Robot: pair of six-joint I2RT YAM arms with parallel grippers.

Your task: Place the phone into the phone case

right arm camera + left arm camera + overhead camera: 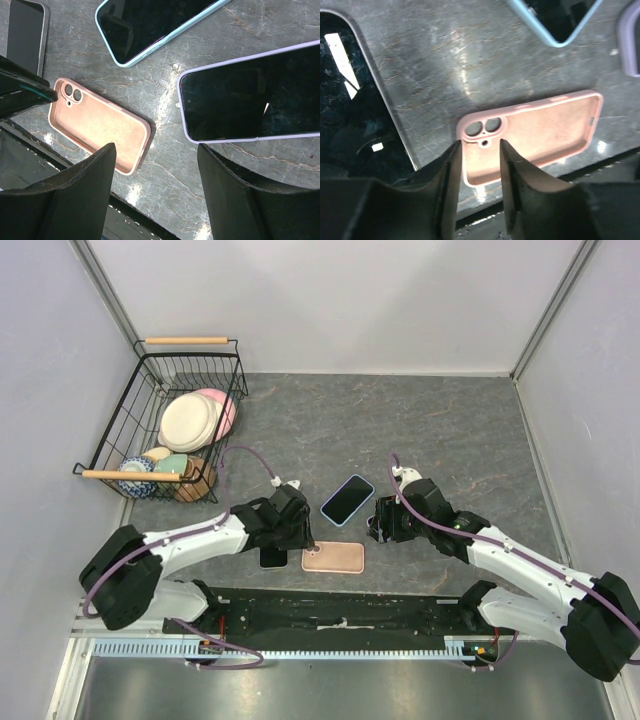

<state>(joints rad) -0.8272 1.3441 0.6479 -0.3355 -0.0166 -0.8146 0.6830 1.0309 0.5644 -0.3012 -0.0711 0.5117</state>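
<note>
Your left gripper (480, 144) stands slightly parted, clamping nothing, its fingers straddling the camera-hole end of the pink phone case (540, 130). From above, the bare dark phone (272, 556) lies at the case's 9 o'clock. Your right gripper (155, 150) gapes wide and empty, with the lilac-cased phone (250, 100) at its 2 o'clock.

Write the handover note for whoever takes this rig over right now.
Left end effector: open, empty, its fingers either side of the camera-hole end of the pink case.
Right end effector: open, empty, above the lavender-edged phone.
Case lies hollow side up, nothing in it. The dark phone is beside its camera end; the blue-edged phone lies beyond it.
Done: nothing yet.
Left: pick up a phone, probably the bare dark one, and seat it in the case.
</note>
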